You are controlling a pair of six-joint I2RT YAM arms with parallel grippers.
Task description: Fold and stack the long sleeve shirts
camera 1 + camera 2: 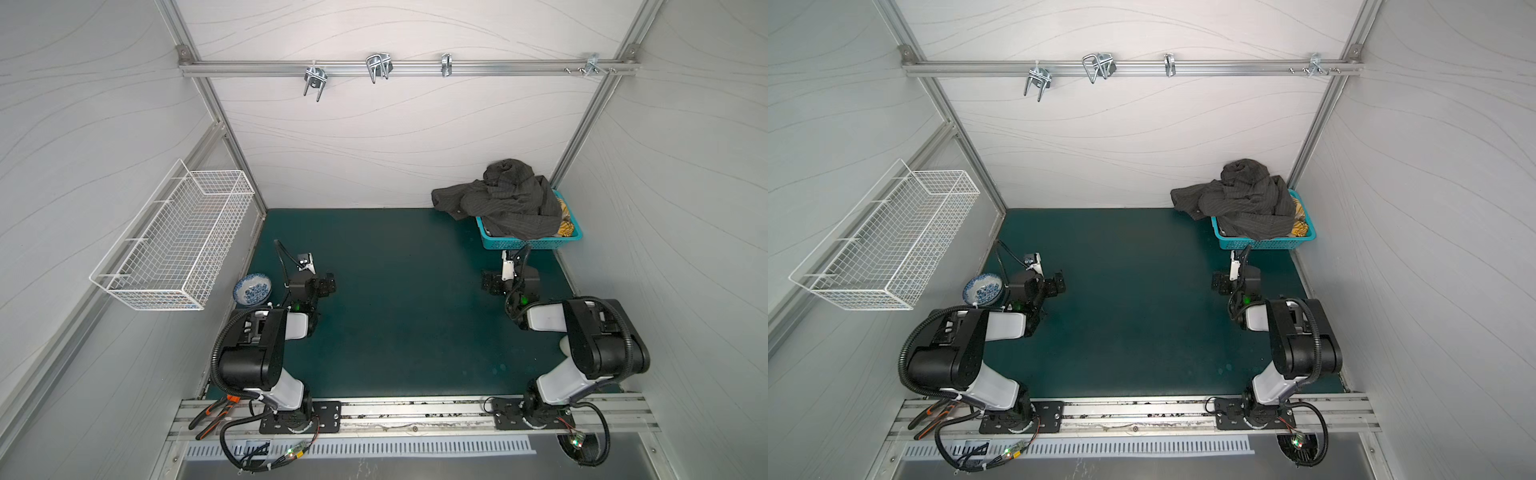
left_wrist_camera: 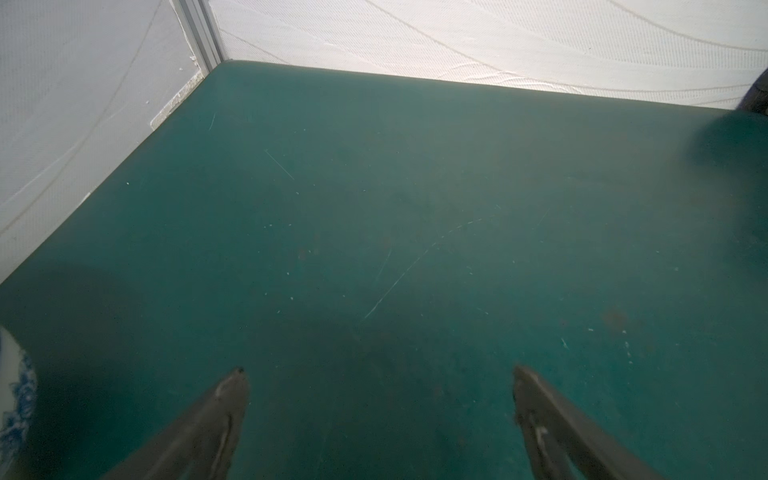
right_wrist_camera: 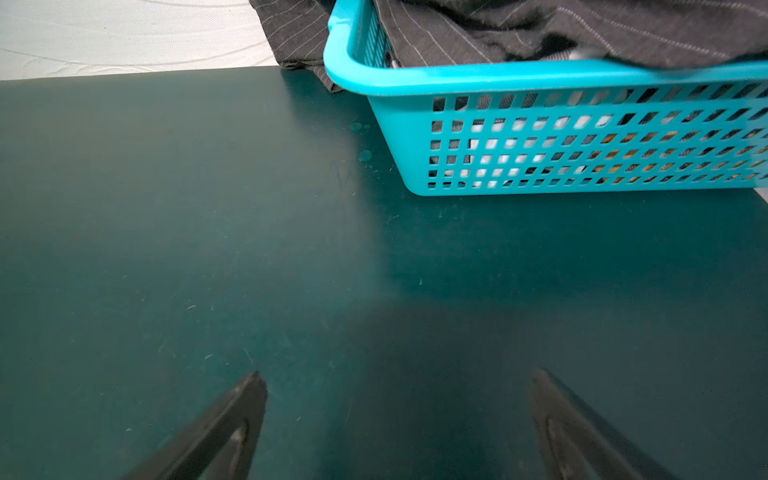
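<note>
Near rail: black-and-orange-handled pliers (image 1: 212, 413) lie on the aluminium bar at about 7 o'clock, beside the left arm's base.
Left gripper (image 2: 378, 370): jaws spread wide, nothing between them; it hangs over bare mat at about 9 o'clock.
Right gripper (image 3: 395, 372): jaws likewise apart and empty, at about 3 o'clock, just short of the basket's near wall.
Bowl: a round blue-and-white patterned ceramic bowl (image 1: 252, 288) sits at the mat's edge, just beside the left wrist.
Table: a dark green flat mat (image 1: 395, 332), scuffed, bare across the middle.
Basket: a teal perforated plastic basket (image 1: 528, 243) stands in the far corner at about 1 o'clock.
Shirt: the dark charcoal pinstriped cloth shirt (image 1: 507, 199) is heaped unfolded on top of the basket — one part spills over the rim toward 11 o'clock and reaches the mat.
Other cloth: a yellow patterned fabric (image 1: 567, 226) shows under it, inside the basket.
Side wall: a white wire rack (image 1: 174, 241) hangs at 10 o'clock.
Back wall: bare metal hooks (image 1: 376, 66) on a rail — 12 o'clock.
</note>
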